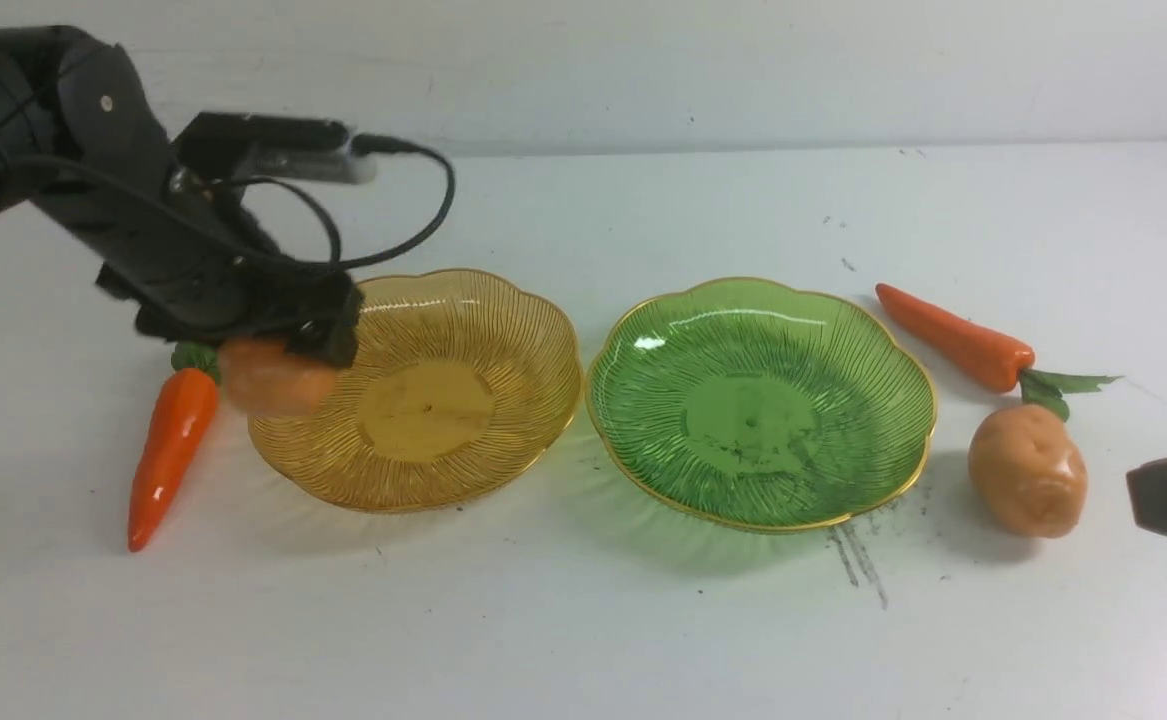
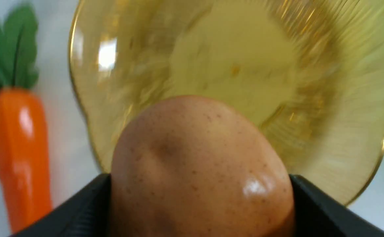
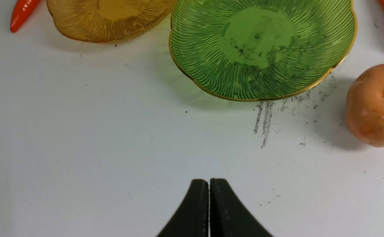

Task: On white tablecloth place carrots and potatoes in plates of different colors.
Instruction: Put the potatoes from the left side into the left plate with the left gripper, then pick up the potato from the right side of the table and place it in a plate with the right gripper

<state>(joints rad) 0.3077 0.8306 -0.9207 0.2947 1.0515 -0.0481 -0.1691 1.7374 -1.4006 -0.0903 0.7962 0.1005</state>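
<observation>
My left gripper (image 1: 288, 370) is shut on a tan potato (image 1: 273, 378) and holds it over the left rim of the amber-yellow plate (image 1: 503, 400). In the left wrist view the potato (image 2: 198, 171) sits between the black fingers (image 2: 323, 210) above that plate (image 2: 326, 98). One carrot (image 1: 168, 450) lies on the white tablecloth (image 1: 583, 620) left of the amber plate. The green plate (image 1: 843, 360) is empty. A second carrot (image 1: 958, 338) and a second potato (image 1: 1028, 470) lie to its right. My right gripper (image 3: 209, 184) is shut and empty near the front right.
Grey scratch streaks (image 1: 858, 560) mark the cloth in front of the green plate. A cable (image 1: 433, 200) loops off my left wrist above the amber plate. A pale wall (image 1: 643, 70) runs behind the table.
</observation>
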